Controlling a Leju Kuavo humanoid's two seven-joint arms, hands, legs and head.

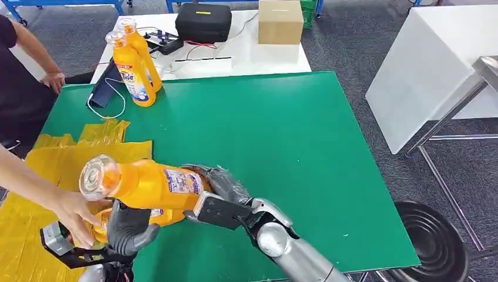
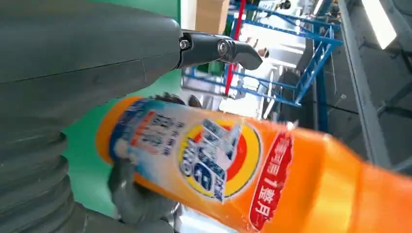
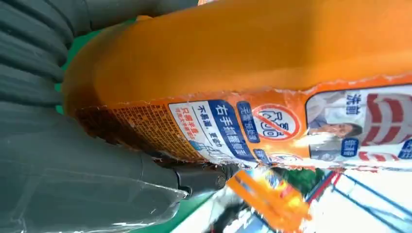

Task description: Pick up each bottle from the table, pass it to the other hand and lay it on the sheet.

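Observation:
My right hand (image 1: 222, 198) grips the base of an orange detergent bottle (image 1: 147, 185), which it holds on its side above the near left of the green table (image 1: 293, 147), clear cap toward the yellow sheet (image 1: 35, 235). Just under the bottle's middle is my left hand (image 1: 130, 228). In the left wrist view its thumb (image 2: 218, 48) stands apart from the bottle (image 2: 243, 165). The right wrist view has the bottle (image 3: 243, 58) lying against my right hand (image 3: 58, 184). Two more orange bottles (image 1: 134, 67) stand upright at the table's far left.
A person's hand (image 1: 76, 212) reaches in over the sheet, right beside my left hand. The same person stands at the far left (image 1: 23, 88). A white table behind carries a black case (image 1: 202, 22) and a cardboard box (image 1: 280, 22). A dark pouch with a white cable (image 1: 106, 88) lies near the standing bottles.

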